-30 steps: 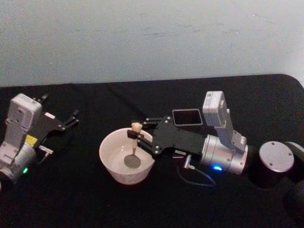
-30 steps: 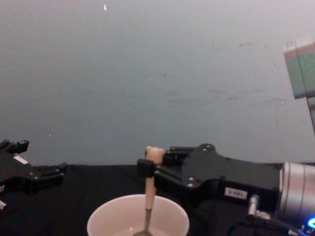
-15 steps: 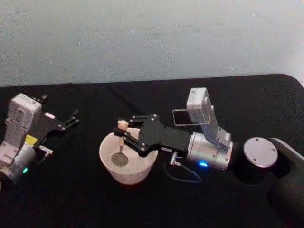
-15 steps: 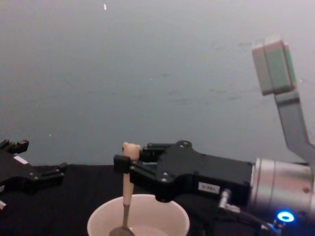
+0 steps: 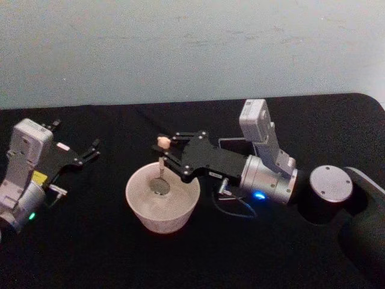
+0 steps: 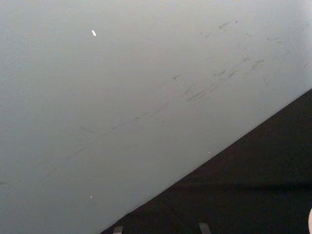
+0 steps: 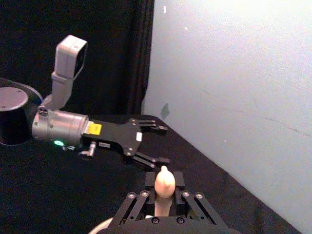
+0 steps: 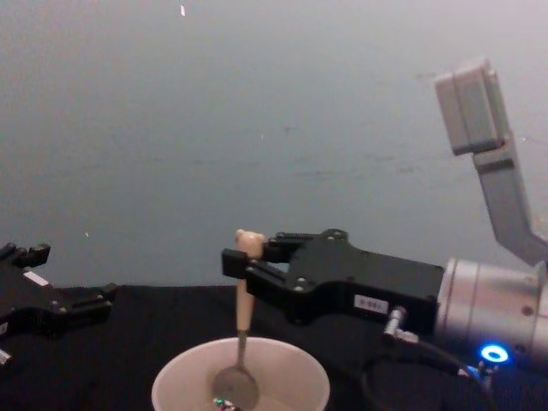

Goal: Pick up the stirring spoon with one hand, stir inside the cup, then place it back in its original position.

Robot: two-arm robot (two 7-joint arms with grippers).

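CUT OFF AND COVERED: In the chest view, the bottom edge cropped the cup (image 8: 240,381) just below its rim, and the left edge cut the left gripper (image 8: 73,276) off behind its fingers. From the head, the right gripper (image 5: 165,150) and its wrist camera (image 5: 252,120) covered most of a dark square holder (image 5: 231,144) on the desk (image 5: 90,253). In the right wrist view, that gripper's body hid the stirring spoon (image 7: 164,184) below its bear head. A pale sliver (image 6: 310,220) at the left wrist view's edge was too small to identify.
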